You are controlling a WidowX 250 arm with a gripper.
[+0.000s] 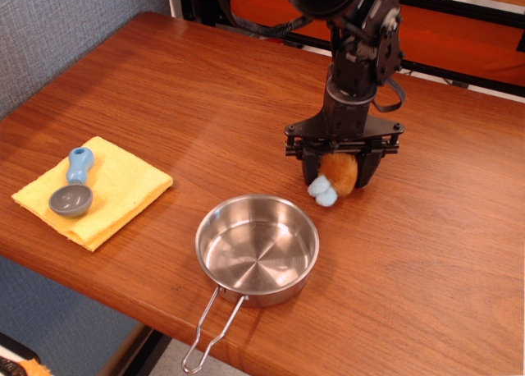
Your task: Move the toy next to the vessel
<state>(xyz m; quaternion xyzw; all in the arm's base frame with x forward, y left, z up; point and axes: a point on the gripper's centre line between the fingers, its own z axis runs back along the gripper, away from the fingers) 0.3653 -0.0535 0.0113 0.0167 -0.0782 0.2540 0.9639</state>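
One small plush toy [336, 176] sits on the wooden table [148, 89], and only its fuzzy orange-brown body and pale blue feet show, because the black gripper [342, 164] is down over the top of it, hiding the head. The fingers [307, 164] stand one on each side of the body, close in against the fur, set to about the width of the toy; whether they are actually pressing it I cannot tell from this angle. The blue feet poke out toward the camera, below the left-hand finger as seen here. Just in front of the toy, nearer the camera and a little to the left of the picture, there's the vessel [257, 249], a shiny round steel pot standing upright and apart from the toy, a strip of bare wood between them. Its folding wire handle [212, 325] sticks out over the table's near edge. Well away at the left of the picture lies a folded yellow cloth [123, 187], and resting on it a grey spoon [72, 189] with a blue handle, bowl toward the camera. Behind the table's far edge, a black and orange frame [459, 31] runs across.
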